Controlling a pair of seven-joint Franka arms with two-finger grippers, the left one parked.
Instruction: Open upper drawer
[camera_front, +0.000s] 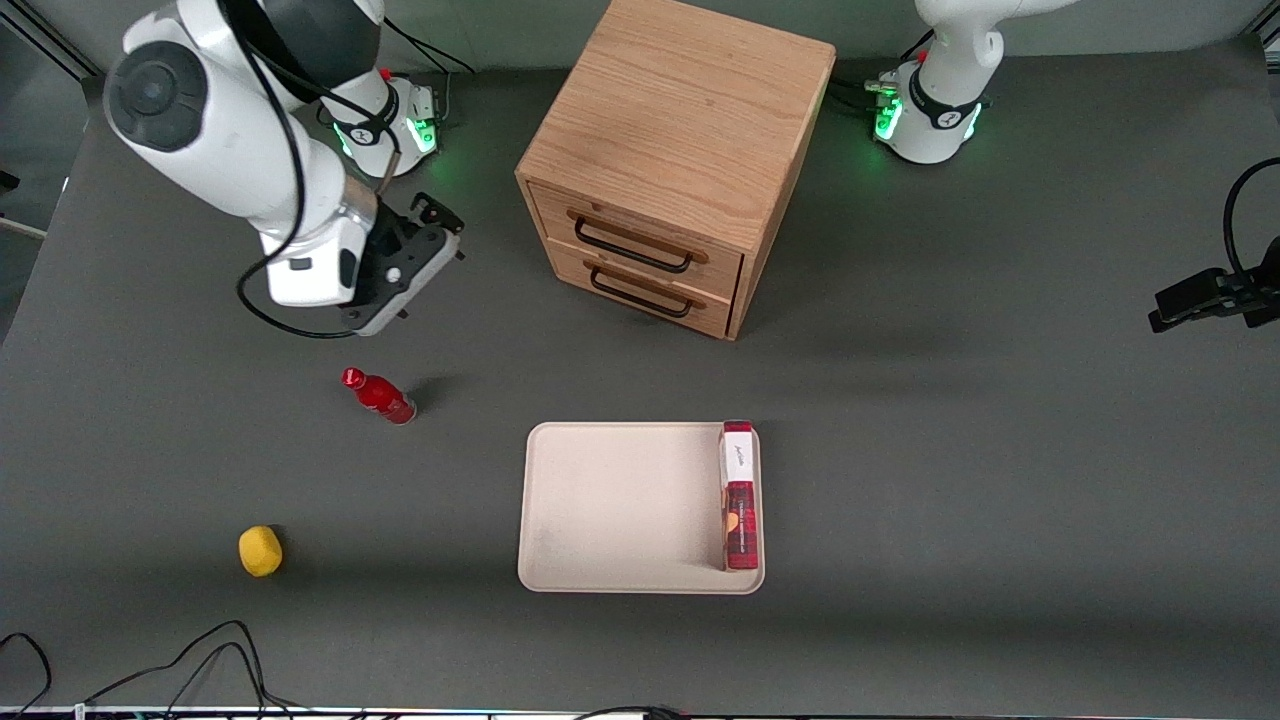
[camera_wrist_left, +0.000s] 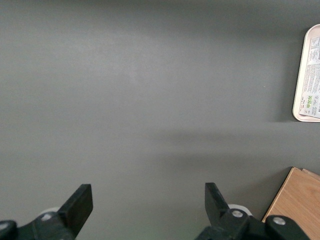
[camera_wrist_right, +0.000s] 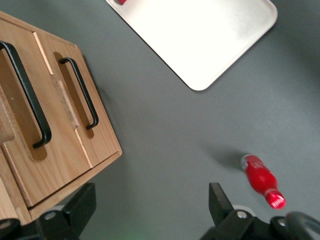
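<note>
Two fingers of our hand (camera_wrist_right: 150, 210) stand wide apart and empty, near the upper drawer (camera_front: 640, 235), whose stiff black wire handle (camera_front: 632, 246) we should take at its middle.

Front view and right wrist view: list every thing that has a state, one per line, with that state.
upper drawer: shut, handle untouched.
bottom drawer: shut.
gripper: open, holding nothing, above the table beside the cabinet.
red bottle: standing upright, capped.
red box: on the tray, along one edge.
</note>
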